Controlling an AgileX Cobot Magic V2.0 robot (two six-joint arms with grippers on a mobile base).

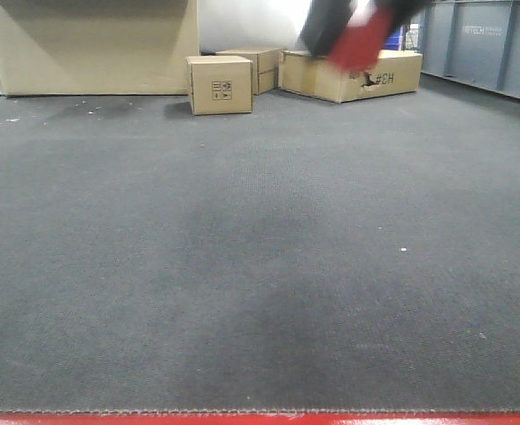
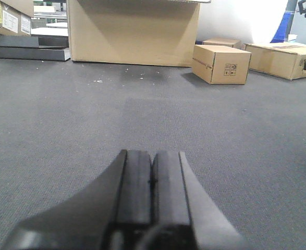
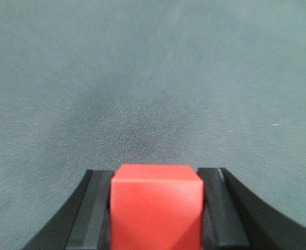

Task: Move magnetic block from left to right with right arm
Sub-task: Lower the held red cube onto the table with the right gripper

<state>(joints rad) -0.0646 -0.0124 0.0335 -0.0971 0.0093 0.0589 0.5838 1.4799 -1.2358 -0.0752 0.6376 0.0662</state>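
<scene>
The magnetic block (image 3: 156,208) is a bright red cube, clamped between the black fingers of my right gripper (image 3: 156,174), which is shut on it above grey carpet. In the front view the same magnetic block (image 1: 359,42) shows blurred at the top edge, right of centre, held up in the air by the right gripper (image 1: 353,31). My left gripper (image 2: 153,156) is shut, its pads pressed together with nothing between them, low over the carpet.
Grey carpet (image 1: 260,248) covers the floor. At the back stand a small cardboard box (image 1: 219,84), a long flat box (image 1: 353,75) and a large box (image 1: 91,44). A blue-grey wall (image 1: 490,44) runs at the right. A red strip (image 1: 260,419) edges the front.
</scene>
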